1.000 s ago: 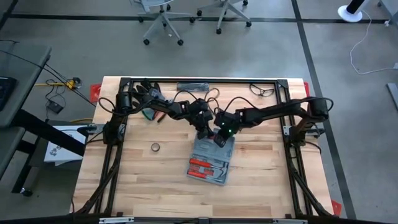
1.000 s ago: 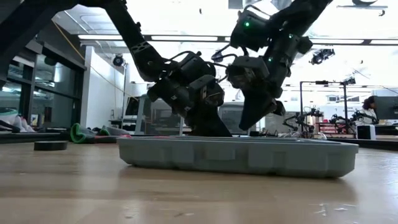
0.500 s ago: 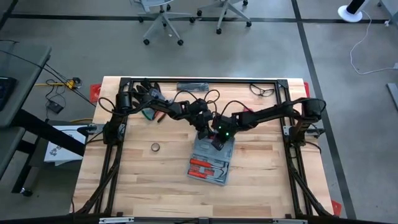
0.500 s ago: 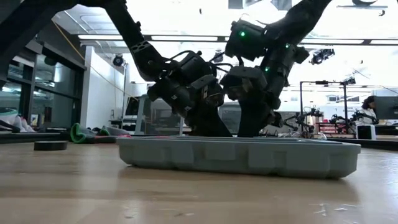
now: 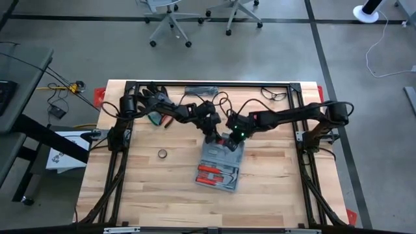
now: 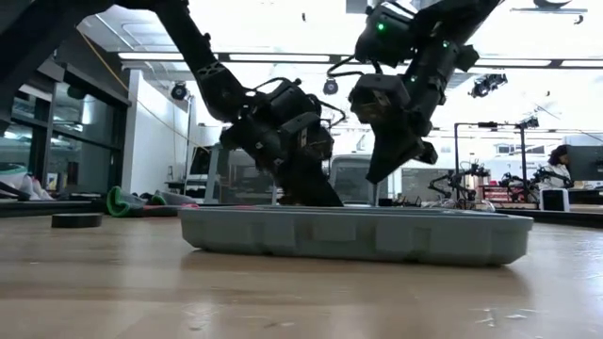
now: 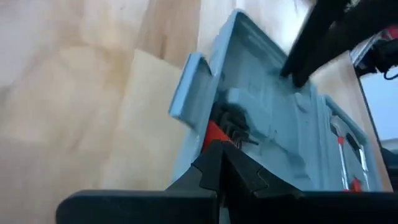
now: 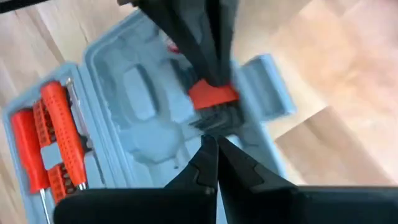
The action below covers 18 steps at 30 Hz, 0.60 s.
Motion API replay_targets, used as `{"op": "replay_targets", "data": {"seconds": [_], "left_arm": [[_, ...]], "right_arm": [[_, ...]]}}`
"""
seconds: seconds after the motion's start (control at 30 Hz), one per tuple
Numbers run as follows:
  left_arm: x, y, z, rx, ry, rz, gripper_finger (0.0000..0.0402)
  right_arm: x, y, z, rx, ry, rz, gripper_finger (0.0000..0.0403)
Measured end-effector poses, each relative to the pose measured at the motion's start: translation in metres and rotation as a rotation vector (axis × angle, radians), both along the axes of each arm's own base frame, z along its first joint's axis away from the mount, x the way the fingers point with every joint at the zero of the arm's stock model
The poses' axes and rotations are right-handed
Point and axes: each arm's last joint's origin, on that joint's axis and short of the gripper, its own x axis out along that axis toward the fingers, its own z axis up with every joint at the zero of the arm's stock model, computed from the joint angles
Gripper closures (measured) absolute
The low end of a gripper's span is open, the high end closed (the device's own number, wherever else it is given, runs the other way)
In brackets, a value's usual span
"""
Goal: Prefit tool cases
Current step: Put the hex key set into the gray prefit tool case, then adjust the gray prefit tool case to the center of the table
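Tool case lies open mid-worktop, its long axis running roughly twelve to six, with both clenched, empty hands at its twelve o'clock end: left hand down inside it, right hand hovering just above.

The high view looks straight down from far above on the whole counter and surrounding floor. The low view sits at counter height, facing level across into the room, close to the tool case. Both wrist views look down at close range, sharing that same open tool case.
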Motion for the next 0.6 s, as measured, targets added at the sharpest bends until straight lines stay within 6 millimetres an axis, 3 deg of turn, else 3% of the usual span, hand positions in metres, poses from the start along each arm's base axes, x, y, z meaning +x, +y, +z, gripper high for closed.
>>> {"op": "replay_targets", "data": {"seconds": [0.17, 0.37, 0.5, 0.6], "left_arm": [[-0.008, 0.016, 0.056, 0.089, -0.138, 0.019, 0.0401], [-0.045, 0.037, 0.090, 0.200, -0.072, 0.027, 0.0401], [-0.071, 0.043, 0.092, 0.201, 0.093, 0.013, 0.0401], [-0.084, 0.038, 0.090, 0.172, 0.198, -0.029, 0.0401]], "right_arm": [[-0.010, -0.016, 0.018, -0.027, -0.036, -0.025, 0.0403], [-0.034, -0.021, 0.036, -0.080, 0.027, -0.005, 0.0403], [-0.041, -0.020, 0.042, -0.091, 0.019, 0.017, 0.0403], [-0.056, -0.015, 0.028, -0.047, 0.034, -0.004, 0.0403]]}}
